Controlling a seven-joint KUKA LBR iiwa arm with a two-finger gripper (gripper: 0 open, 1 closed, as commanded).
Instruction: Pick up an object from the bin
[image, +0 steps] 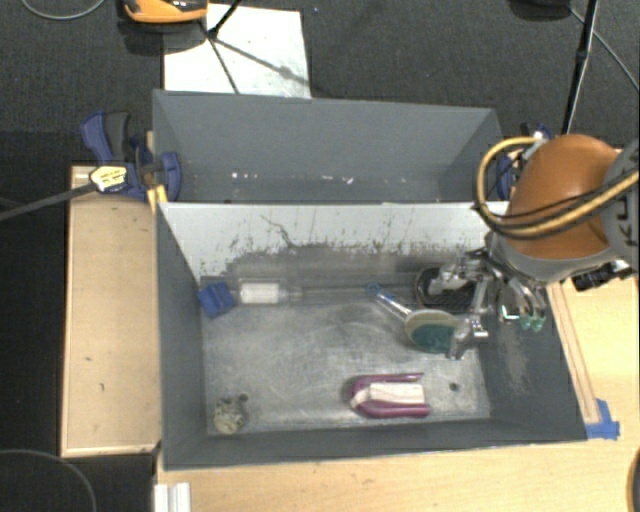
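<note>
My gripper (474, 322) hangs low at the right side of the bin, just right of a teal round-headed thing (431, 331) with a blue handle that runs up and to the left. It looks to be touching the teal head's right edge or very close to it. A black item (438, 284) lies just behind, near the back wall. A purple and white oblong thing (390, 396) lies on the floor in front, to the lower left of the gripper.
A clear tube with a white part (264, 293) and a blue piece (213, 298) lie at the back left. A small grey lump (231, 415) sits in the front left corner. The arm's orange cover and cables stand over the right wall.
</note>
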